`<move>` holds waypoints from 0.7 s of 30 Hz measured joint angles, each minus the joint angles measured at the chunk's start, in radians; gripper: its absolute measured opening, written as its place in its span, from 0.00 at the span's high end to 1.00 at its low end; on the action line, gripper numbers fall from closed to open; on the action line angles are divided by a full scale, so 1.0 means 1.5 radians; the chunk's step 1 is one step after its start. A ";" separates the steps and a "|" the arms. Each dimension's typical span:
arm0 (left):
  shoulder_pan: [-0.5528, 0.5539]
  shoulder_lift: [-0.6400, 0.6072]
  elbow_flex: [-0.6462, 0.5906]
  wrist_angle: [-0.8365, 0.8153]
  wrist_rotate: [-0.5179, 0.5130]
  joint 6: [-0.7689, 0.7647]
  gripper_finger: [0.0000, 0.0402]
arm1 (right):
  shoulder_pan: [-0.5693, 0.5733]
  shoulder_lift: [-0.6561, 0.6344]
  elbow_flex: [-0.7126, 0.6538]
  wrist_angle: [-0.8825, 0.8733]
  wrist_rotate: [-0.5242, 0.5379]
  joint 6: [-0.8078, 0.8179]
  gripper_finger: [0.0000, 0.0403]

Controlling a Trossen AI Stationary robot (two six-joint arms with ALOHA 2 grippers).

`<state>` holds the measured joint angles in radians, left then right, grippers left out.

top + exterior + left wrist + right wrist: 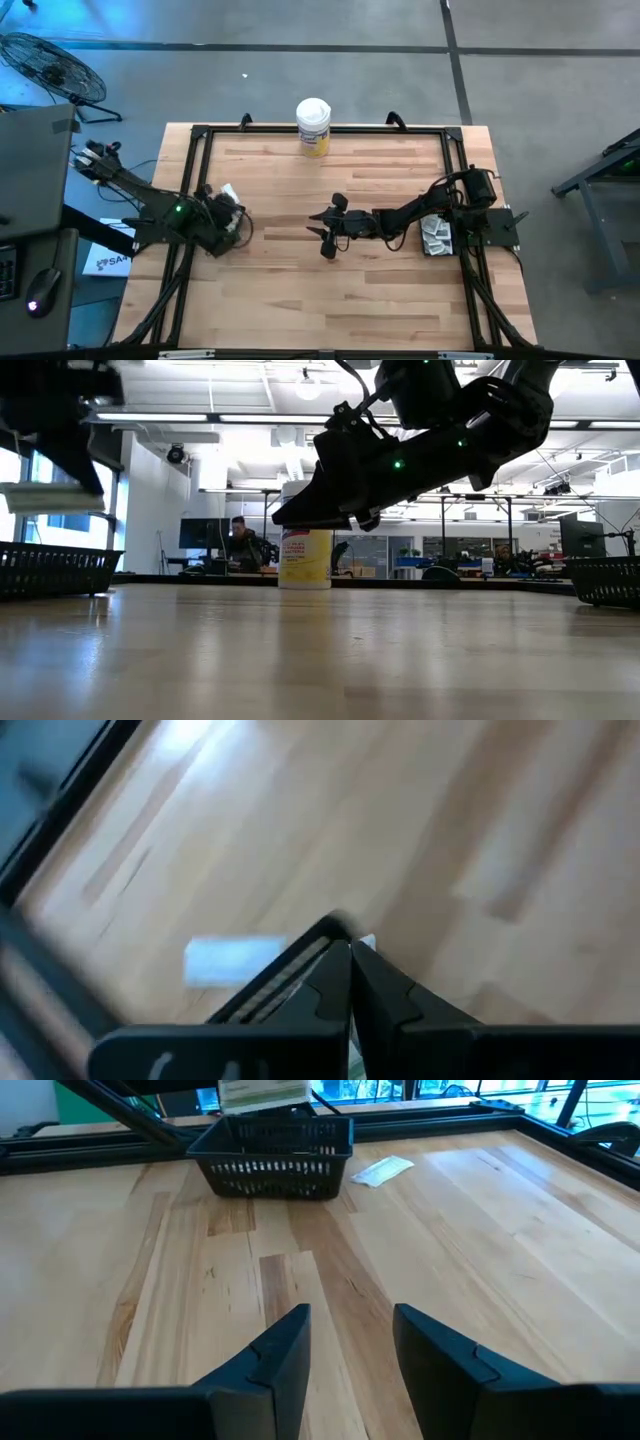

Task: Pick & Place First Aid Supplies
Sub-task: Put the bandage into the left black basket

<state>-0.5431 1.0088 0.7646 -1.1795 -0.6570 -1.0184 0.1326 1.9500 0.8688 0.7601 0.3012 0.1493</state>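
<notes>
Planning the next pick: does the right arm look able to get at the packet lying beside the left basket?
Probably yes. The right end effector is open and faces the packet across bare table; only the black basket sits alongside it, not in between.

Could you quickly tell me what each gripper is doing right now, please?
Left gripper: closed on a pale packet, at the left basket.
Right gripper: open, empty, over mid-table.

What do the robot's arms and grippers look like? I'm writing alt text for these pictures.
Both arms are dark, nearly black, and jointed. The left arm shows a small green light and thin dark cables, with paler wiring at its far end. The right arm carries looping black cables and green lights too. The right gripper has two flat, dark, wedge-shaped fingers; the left gripper's are similar.
</notes>
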 joint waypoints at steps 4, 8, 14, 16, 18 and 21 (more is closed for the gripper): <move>0.021 -0.020 -0.052 -0.019 0.017 -0.102 1.00 | 0.000 0.000 0.000 -0.001 0.000 0.000 0.66; 0.032 -0.020 -0.107 0.007 0.058 -0.146 0.99 | 0.000 0.000 0.000 -0.005 0.000 0.000 0.66; 0.031 -0.020 -0.140 0.035 0.062 -0.146 0.95 | -0.001 0.000 0.000 -0.005 0.000 0.000 0.66; 0.031 -0.020 -0.140 0.036 0.060 -0.146 0.91 | -0.001 0.000 0.000 -0.005 0.000 0.000 0.66; 0.031 -0.020 -0.140 0.035 0.056 -0.146 0.86 | -0.001 0.000 0.000 -0.005 0.001 0.000 0.66; 0.031 -0.020 -0.140 0.036 0.042 -0.144 0.80 | -0.001 0.000 0.000 -0.007 0.003 -0.001 0.66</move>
<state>-0.4973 0.9791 0.5541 -1.1253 -0.5943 -1.2351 0.1310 1.9499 0.8688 0.7503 0.3050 0.1486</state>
